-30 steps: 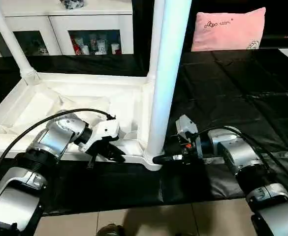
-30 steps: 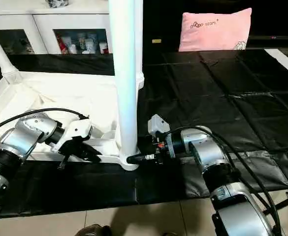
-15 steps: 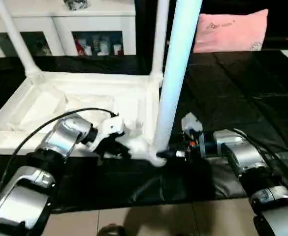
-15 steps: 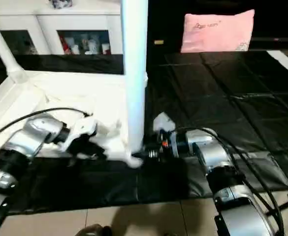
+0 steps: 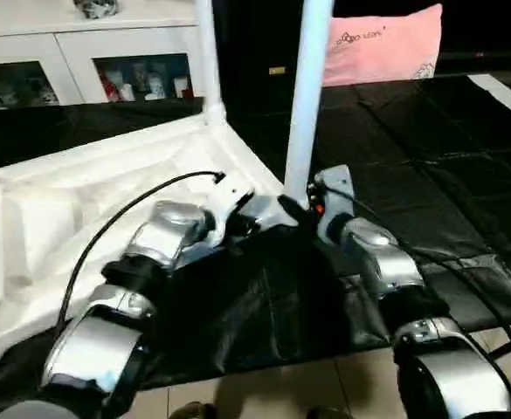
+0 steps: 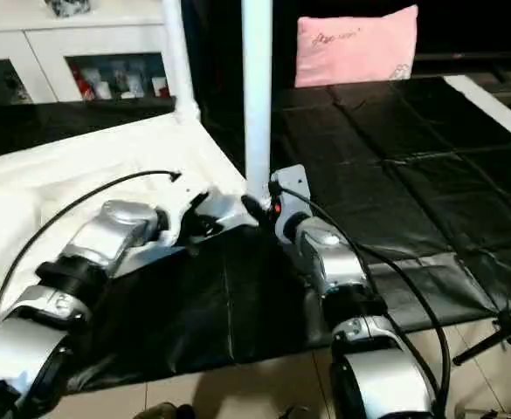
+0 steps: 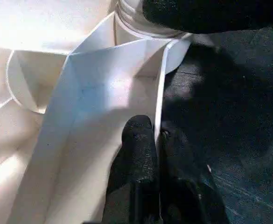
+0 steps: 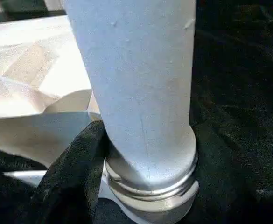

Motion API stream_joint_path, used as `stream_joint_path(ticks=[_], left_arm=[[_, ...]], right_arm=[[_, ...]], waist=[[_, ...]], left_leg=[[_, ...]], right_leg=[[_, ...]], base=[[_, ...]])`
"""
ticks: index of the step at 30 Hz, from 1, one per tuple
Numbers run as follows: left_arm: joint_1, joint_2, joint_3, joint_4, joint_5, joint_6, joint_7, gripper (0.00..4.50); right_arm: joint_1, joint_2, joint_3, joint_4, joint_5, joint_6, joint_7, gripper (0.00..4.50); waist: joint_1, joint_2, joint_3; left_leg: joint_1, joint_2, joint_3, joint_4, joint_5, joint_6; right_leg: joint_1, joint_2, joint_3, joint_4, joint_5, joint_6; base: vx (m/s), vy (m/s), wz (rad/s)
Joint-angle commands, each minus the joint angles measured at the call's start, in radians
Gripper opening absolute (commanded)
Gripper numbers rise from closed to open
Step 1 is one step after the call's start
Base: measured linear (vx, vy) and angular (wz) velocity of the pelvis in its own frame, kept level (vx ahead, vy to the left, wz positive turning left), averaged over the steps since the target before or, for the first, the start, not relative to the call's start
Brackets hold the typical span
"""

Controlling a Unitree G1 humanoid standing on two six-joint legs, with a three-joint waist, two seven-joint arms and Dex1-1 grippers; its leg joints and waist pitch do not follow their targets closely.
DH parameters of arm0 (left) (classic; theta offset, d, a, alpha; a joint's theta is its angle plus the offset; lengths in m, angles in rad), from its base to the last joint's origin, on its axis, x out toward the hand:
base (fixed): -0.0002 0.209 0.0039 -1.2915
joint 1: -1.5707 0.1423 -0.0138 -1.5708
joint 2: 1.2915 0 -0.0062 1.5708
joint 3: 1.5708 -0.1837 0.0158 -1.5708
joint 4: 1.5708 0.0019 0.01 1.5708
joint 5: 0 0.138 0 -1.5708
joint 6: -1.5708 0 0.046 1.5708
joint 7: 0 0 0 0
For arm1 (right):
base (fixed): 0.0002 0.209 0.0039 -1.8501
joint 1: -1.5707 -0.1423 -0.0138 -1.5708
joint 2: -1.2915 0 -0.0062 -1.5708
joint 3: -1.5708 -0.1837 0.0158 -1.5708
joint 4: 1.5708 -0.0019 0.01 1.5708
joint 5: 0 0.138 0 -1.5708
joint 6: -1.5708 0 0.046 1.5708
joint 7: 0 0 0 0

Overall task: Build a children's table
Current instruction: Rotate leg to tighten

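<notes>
The table here is covered with a wide black plastic sheet (image 5: 430, 166), creased and a little shiny, and in front of it there is a strip of beige floor tiles (image 5: 264, 393). On this sheet lies the white plastic rectangular tabletop (image 5: 80, 209), turned upside down, so its ribbed underside looks up. It lies at an angle, with one corner pointing toward the robot.

Two long white tapered tube legs are standing upright in the round corner sockets. The near leg (image 5: 306, 96) rises from the right-hand corner, and the far leg (image 5: 207, 52) stands at the corner behind it, near the cabinet.

The left gripper (image 7: 157, 140) has its two black fingers pressed together on the thin white side wall of the tabletop, one finger on each side of the wall, just beside the near leg's socket. The right gripper (image 5: 300, 209) is at the foot of the near leg. In the right wrist view one black finger (image 8: 75, 177) lies against the collar of this leg where it enters the socket; the other finger I cannot see clearly, so the claw stands partly spread around the base of the leg.

At the back of the room there is a low white cabinet with glass doors (image 5: 89, 61), and small objects stand inside it. More to the right a pink pillow (image 5: 382, 44) leans against a dark background.
</notes>
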Motion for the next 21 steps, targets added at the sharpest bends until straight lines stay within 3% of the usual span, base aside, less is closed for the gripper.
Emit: stream_joint_path(ticks=[1, 5, 7, 9, 10, 15, 21], left_arm=[[-0.059, -0.014, 0.044, -0.057, -0.011, -0.017, 0.106, 0.00], [-0.040, 0.012, 0.018, -0.074, -0.006, -0.031, 0.045, 0.00], [-0.029, 0.029, -0.001, -0.079, -0.003, -0.052, 0.001, 0.00], [-0.022, 0.038, -0.011, -0.081, -0.002, -0.070, -0.026, 0.00], [-0.003, 0.071, -0.035, -0.080, -0.006, -0.126, -0.124, 0.00], [-0.003, 0.071, -0.035, -0.080, -0.006, -0.126, -0.124, 0.00], [-0.003, 0.071, -0.035, -0.080, -0.006, -0.126, -0.124, 0.00]], right_arm=[[0.013, 0.062, 0.057, 0.023, -0.004, 0.028, 0.058, 3.26], [0.020, 0.025, 0.061, 0.001, 0.007, 0.001, 0.119, 3.39], [0.027, -0.009, 0.073, -0.015, 0.003, -0.016, 0.164, 3.73], [0.028, -0.026, 0.071, -0.020, 0.001, -0.027, 0.183, 3.77], [0.030, -0.089, 0.067, -0.047, 0.011, -0.048, 0.285, 3.87], [0.030, -0.089, 0.067, -0.047, 0.011, -0.048, 0.285, 4.31], [0.030, -0.089, 0.067, -0.047, 0.011, -0.048, 0.285, 4.42]], waist=[[0.004, -0.001, -0.088], [0.003, -0.002, -0.083], [-0.002, -0.002, -0.083], [-0.005, -0.002, -0.083], [-0.005, -0.004, -0.085], [0.002, 0.001, -0.089], [0.004, 0.002, -0.085]], left_leg=[[0.036, 0.040, -0.031, -0.064, -0.213, 0.058], [0.036, 0.041, -0.032, -0.069, -0.264, 0.043], [0.035, 0.042, -0.035, -0.071, -0.291, 0.028], [0.036, 0.042, -0.034, -0.071, -0.298, 0.027], [0.034, 0.041, -0.036, -0.069, -0.286, 0.031], [0.033, 0.045, -0.028, -0.060, -0.208, 0.067], [0.036, 0.046, -0.029, -0.064, -0.252, 0.044]], right_leg=[[0.046, -0.027, 0.014, -0.045, -0.120, -0.240], [0.046, -0.028, 0.013, -0.052, -0.199, -0.225], [0.047, -0.028, 0.013, -0.055, -0.230, -0.214], [0.045, -0.027, 0.014, -0.054, -0.224, -0.214], [0.051, -0.028, 0.012, -0.054, -0.209, -0.218], [0.048, -0.026, 0.011, -0.038, -0.095, -0.264], [0.046, -0.027, 0.012, -0.044, -0.159, -0.257]], base=[[0.000, 0.000, 0.00], [0.000, 0.000, 0.00], [0.000, 0.000, 0.00], [0.000, 0.000, 0.00], [0.000, 0.000, 0.00], [0.000, 0.000, 0.00], [0.000, 0.000, 0.00]])
